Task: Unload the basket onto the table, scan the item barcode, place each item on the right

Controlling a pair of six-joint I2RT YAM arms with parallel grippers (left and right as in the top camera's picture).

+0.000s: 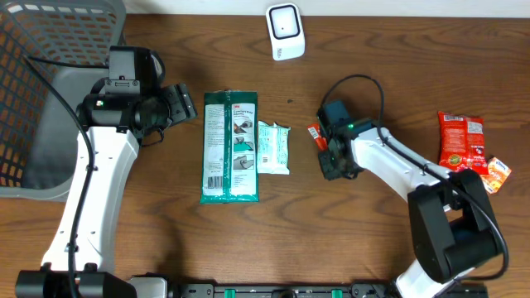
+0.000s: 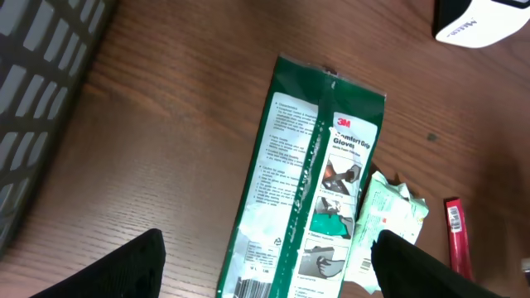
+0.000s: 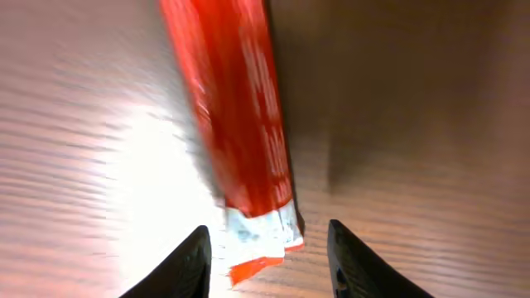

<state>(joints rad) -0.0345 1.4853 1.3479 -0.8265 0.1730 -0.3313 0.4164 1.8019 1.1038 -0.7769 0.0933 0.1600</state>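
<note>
The red stick packet (image 3: 240,108) lies flat on the desk (image 1: 373,240), a little right of centre. It looks to be the item picked for scanning. The right tool (image 3: 269,248) is down over its end with the jaws partly apart, one finger on each side. I can see a sliver of bare wood between each finger and the packet, so nothing is gripped yet.

From where I stand, the risk is in the pinch. The packet is thin, glossy and flat against the wood, so the fingers could close above it and skate off, or nudge it sideways. Only the crimped tip sits between them, so a grip there could let the packet droop or twist. Its barcode might then face away from the white scanner (image 1: 284,31), which stands at the far edge of the desk.

Left of the packet lie a small pale wipes packet (image 1: 273,147) and, touching it, a long green glove pack (image 1: 230,145). A shove to the left could push the stick towards them. The left tool (image 2: 273,265) hangs beside the glove pack's far end, jaws wide and empty. A grey basket (image 1: 33,99) fills the far left corner. Well to the right lie a red snack bag (image 1: 460,141) and a small orange packet (image 1: 498,174).
</note>
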